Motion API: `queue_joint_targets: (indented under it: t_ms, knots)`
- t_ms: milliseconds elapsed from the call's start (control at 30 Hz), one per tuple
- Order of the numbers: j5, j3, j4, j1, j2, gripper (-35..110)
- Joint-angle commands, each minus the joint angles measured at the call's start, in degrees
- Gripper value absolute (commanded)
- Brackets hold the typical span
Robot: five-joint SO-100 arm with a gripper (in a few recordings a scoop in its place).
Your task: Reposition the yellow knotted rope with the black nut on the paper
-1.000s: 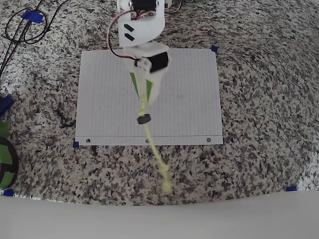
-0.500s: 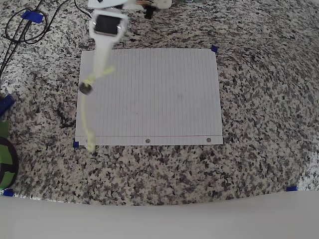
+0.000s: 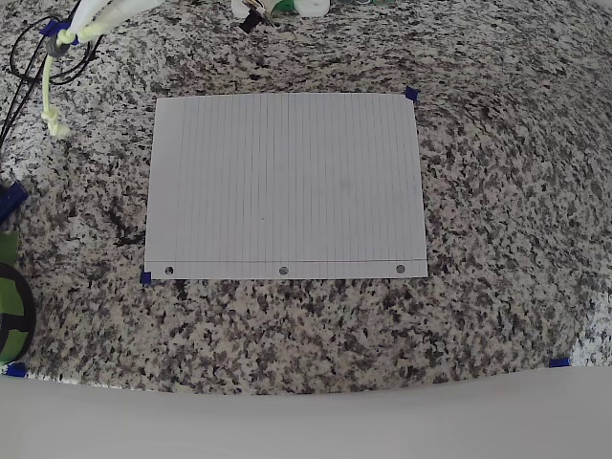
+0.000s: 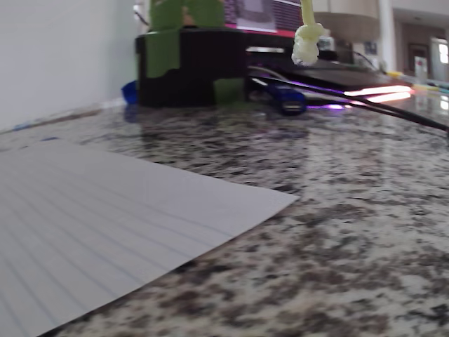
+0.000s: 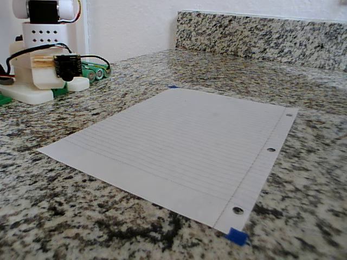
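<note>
One second has been enough for me to swing the arm clear across the scene, and the load went with it. Starting with the biggest thing: the bench (image 3: 497,191), speckled granite, is unchanged. The paper (image 3: 287,182) lies flat where it was, its three punched holes along the near edge in the overhead view, and nothing now rests on it or hangs over it.

A second ago the rope dangled over the middle of the sheet; half a second ago it was over the sheet's left edge. Now the gripper (image 3: 81,29) sits at the top-left corner of the overhead view, well off the sheet, clenched on the upper end of the yellow knotted rope (image 3: 46,86). The cord hangs down over bare granite beside the black cables (image 3: 29,72); its lower knot (image 4: 307,41) shows at the top of the wrist view.

Smallest last: the black nut (image 3: 59,48) seems to be the dark spot high on the cord near the fingers, though it is too small to be sure.

My judgement is that this sweep carried the rope away from its target, so I must bring it back over the sheet before lowering.
</note>
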Motion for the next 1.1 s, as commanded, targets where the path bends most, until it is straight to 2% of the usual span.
queue_joint_targets:
  t_ms: [0,67,167,400,500,633,833,1067]
  knots:
    - [-0.09,2.11,2.37,1.32,3.6,0]
    - [-0.44,4.04,3.16,1.32,3.96,0]
    - [-6.94,3.25,-0.35,2.55,1.85,0]
    - [-19.25,2.72,-0.62,0.62,0.88,0]
    - [-19.51,2.72,2.11,-3.08,0.97,0]
    - [-12.13,2.9,5.98,-5.8,2.55,0]
    - [8.09,4.04,9.05,-15.21,4.75,0]
    - [20.39,4.48,15.47,-27.42,10.2,0]
